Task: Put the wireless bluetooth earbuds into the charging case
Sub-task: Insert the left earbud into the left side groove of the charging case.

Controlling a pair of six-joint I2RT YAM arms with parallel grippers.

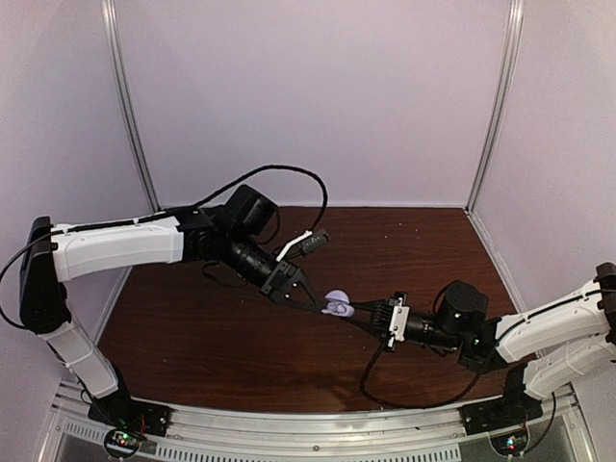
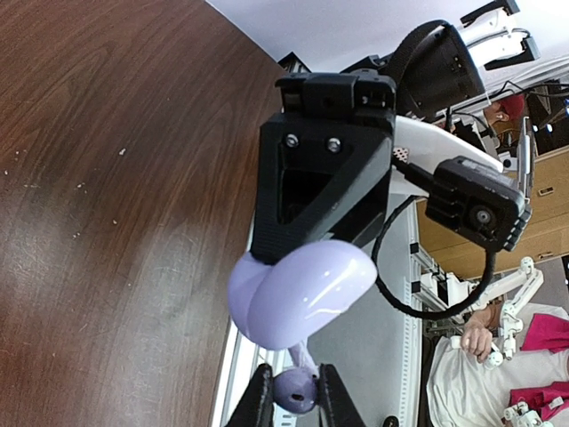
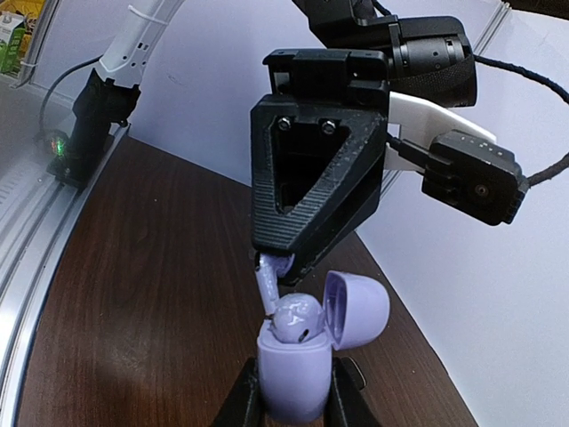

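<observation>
The right gripper is clenched on the lower half of the small round pale lavender plastic charging case, holding it above the dark brown wooden table with its hinged lid open. Just beyond, a tiny lavender-white plastic earbud sits in the case's mouth, its head pinched by the left gripper. This insertion looks nearly done but unreleased, and I cannot tell whether a second earbud is seated.

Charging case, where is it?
Top view: the charging case is near the table's middle, gripped open by the right gripper, with the left gripper holding an earbud at its mouth.
</observation>
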